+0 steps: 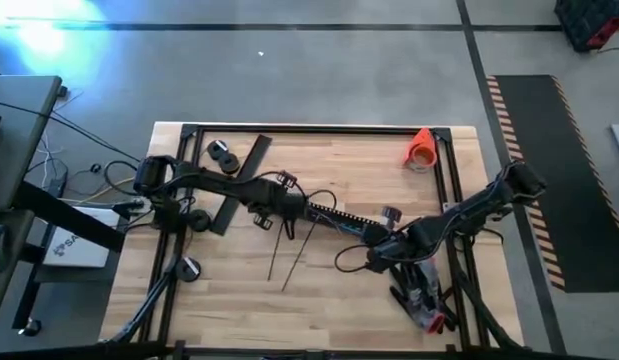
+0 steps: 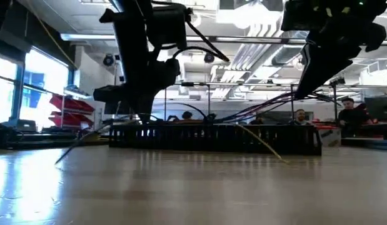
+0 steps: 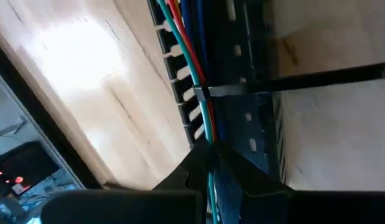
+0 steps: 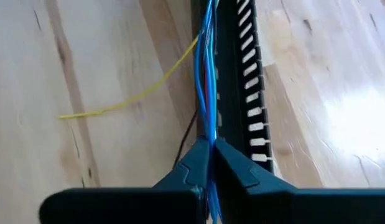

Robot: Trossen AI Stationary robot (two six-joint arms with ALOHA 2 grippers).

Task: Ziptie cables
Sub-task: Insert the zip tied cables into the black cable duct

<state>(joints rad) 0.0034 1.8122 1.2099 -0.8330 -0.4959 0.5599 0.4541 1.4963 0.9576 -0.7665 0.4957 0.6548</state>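
A bunch of thin cables (image 3: 193, 62), teal, red and blue, runs along a black slotted strip (image 3: 242, 74) lying on the wooden table. A black ziptie (image 3: 304, 79) crosses the strip and the bunch. In the high view the strip (image 1: 334, 216) stretches between both grippers. My left gripper (image 1: 289, 205) is shut on the bunch at the strip's left end. My right gripper (image 1: 386, 246) is shut on the blue cables (image 4: 208, 81) at the right end. A yellow wire (image 4: 127, 101) strays out onto the wood. Thin loose wires (image 1: 289, 255) trail toward the near edge. My left gripper pinches the teal and red cables (image 3: 209, 134) between its two fingers (image 3: 242, 177); the fingers lie in line with the bunch, along the strip. The cables run straight from the fingers. My right gripper pinches the blue bunch (image 4: 211, 134) between its two fingers (image 4: 239, 168), in line with the cables. The bunch runs straight from the fingers along the strip's side.
An orange roll (image 1: 421, 148) stands at the far right, and black rolls (image 1: 224, 155) and a flat black bar (image 1: 244, 185) at the far left. A red-tipped tool (image 1: 426, 308) lies near the front right. Black frame rails (image 1: 454, 190) border the table. People (image 2: 349, 112) sit beyond it.
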